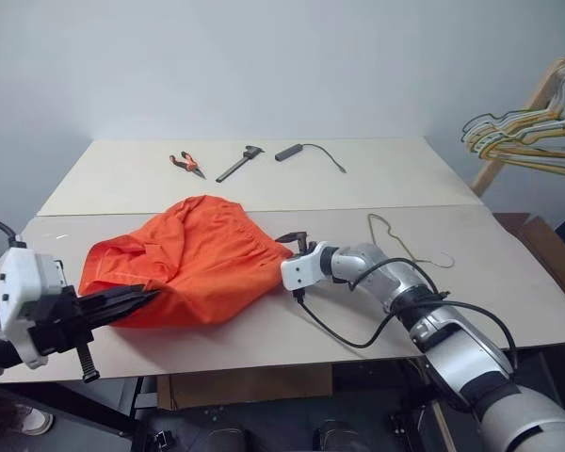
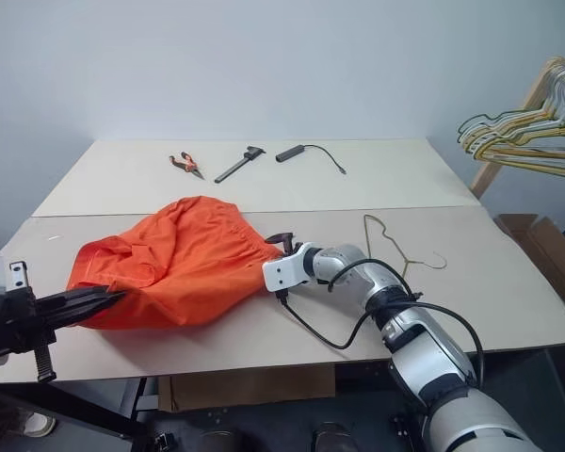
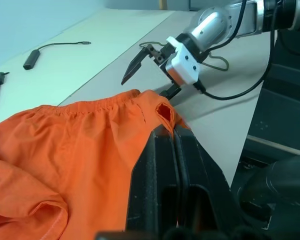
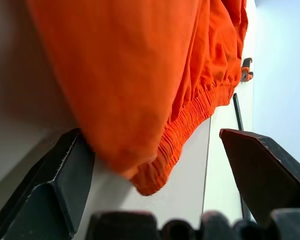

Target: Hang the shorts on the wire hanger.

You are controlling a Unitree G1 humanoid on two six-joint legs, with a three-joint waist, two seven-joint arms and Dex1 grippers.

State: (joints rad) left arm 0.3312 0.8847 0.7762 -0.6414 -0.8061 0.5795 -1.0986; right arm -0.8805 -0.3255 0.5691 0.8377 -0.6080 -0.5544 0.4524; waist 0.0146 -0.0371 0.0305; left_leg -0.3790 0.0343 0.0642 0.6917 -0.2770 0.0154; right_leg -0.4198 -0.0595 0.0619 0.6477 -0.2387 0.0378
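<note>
Left wrist view: left gripper [image 3: 166,131] clenched on shorts [image 3: 65,150] | right gripper [image 4: 155,165] spread wide at waistband

Hanger bundle [image 1: 532,132] cropped at frame edge.

shorts [image 1: 193,259] mid table [image 1: 508,282], wire hanger [image 1: 402,243] to right, pliers [image 1: 185,164] behind

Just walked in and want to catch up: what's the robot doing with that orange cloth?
It is working on hanging the shorts on the wire hanger. The left gripper is shut on a corner of the shorts, holding that edge up off the table. The right gripper is open at the elastic waistband, not yet gripping it. The wire hanger lies flat on the table beside the right arm, untouched.
</note>
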